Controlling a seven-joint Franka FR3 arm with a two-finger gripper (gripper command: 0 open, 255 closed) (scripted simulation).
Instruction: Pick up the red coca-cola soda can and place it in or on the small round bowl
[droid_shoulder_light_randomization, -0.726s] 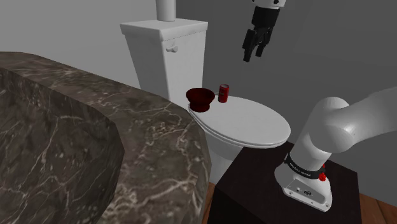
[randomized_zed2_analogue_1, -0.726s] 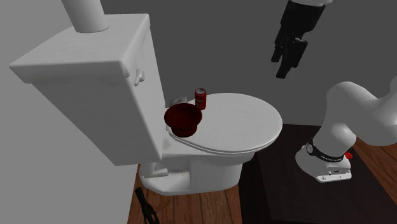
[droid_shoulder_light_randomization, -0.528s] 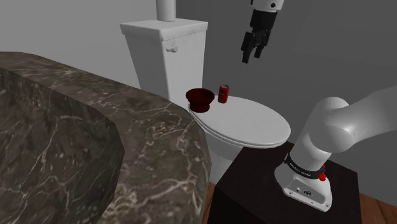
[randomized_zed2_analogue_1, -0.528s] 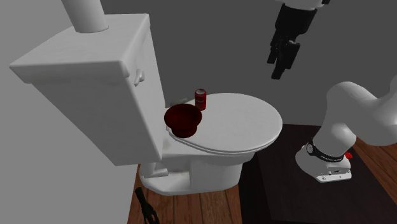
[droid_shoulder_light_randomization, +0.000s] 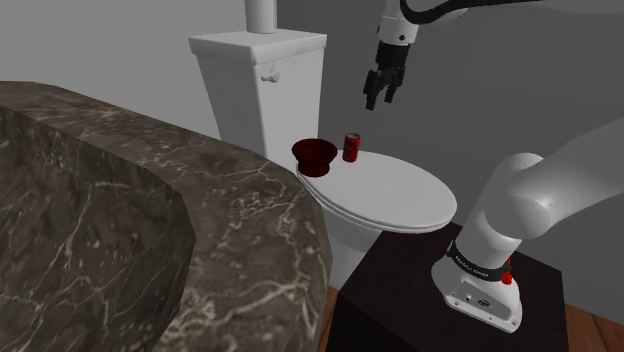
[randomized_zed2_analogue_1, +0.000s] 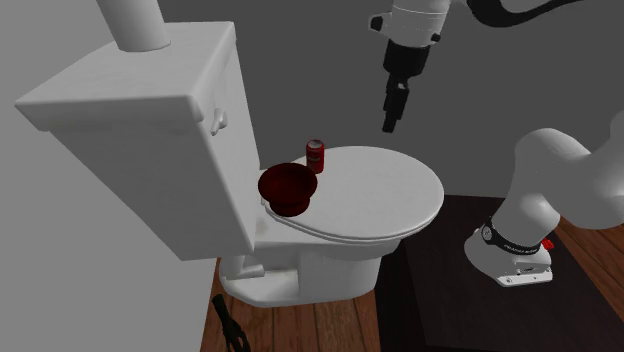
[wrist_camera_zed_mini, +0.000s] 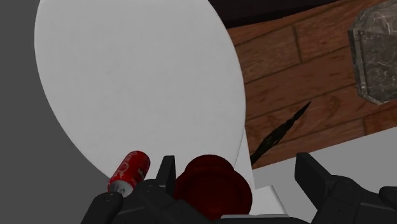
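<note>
A red soda can (droid_shoulder_light_randomization: 351, 147) stands upright on the closed white toilet lid (droid_shoulder_light_randomization: 395, 195), close to the tank. Just beside it, at the lid's hinge end, sits a small round dark red bowl (droid_shoulder_light_randomization: 314, 153). My black gripper (droid_shoulder_light_randomization: 378, 98) hangs open in the air, well above the can and slightly to the shoulder view's right of it. From the second exterior view the gripper (randomized_zed2_analogue_1: 390, 120) is above and to the right of the can (randomized_zed2_analogue_1: 316, 156) and bowl (randomized_zed2_analogue_1: 288, 188). In the wrist view the fingers stand wide apart around the gripper's middle (wrist_camera_zed_mini: 236, 164), with bowl (wrist_camera_zed_mini: 213, 188) and can (wrist_camera_zed_mini: 130, 172) far below.
The white toilet tank (droid_shoulder_light_randomization: 260, 75) rises behind the bowl. A dark marble counter (droid_shoulder_light_randomization: 120, 230) fills the shoulder view's left. My dark stand (droid_shoulder_light_randomization: 400, 310) sits beside the toilet. A thin black object (wrist_camera_zed_mini: 280, 133) lies on the wooden floor (wrist_camera_zed_mini: 299, 70).
The gripper has moved left in both exterior views and dropped a little, ending closer to above the can. The hand has also turned. Can and bowl have not moved.
</note>
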